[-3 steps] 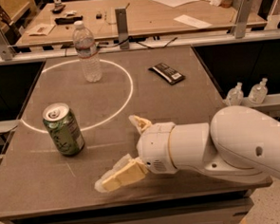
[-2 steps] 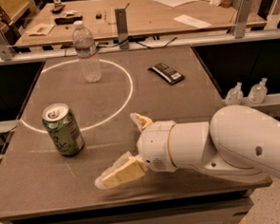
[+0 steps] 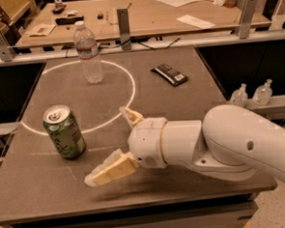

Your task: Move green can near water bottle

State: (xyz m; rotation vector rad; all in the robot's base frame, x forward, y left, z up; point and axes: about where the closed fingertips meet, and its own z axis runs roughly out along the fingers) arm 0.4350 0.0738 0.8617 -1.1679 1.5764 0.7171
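Observation:
The green can (image 3: 64,132) stands upright on the dark table (image 3: 190,103), at the left, on the near edge of a white circle. The water bottle (image 3: 88,52) stands upright at the far side of that circle, well behind the can. My gripper (image 3: 114,143) hangs over the table's front middle, to the right of the can and a little nearer. Its fingers (image 3: 109,170) are spread wide and hold nothing. A gap separates the near fingertip from the can.
A dark flat packet (image 3: 169,74) lies at the table's back right. Two small clear nozzle bottles (image 3: 250,95) stand on a ledge off the right edge. A wooden bench (image 3: 141,12) with papers and metal posts runs behind the table.
The gripper has edged slightly left toward the can. The can and the bottle have not moved.

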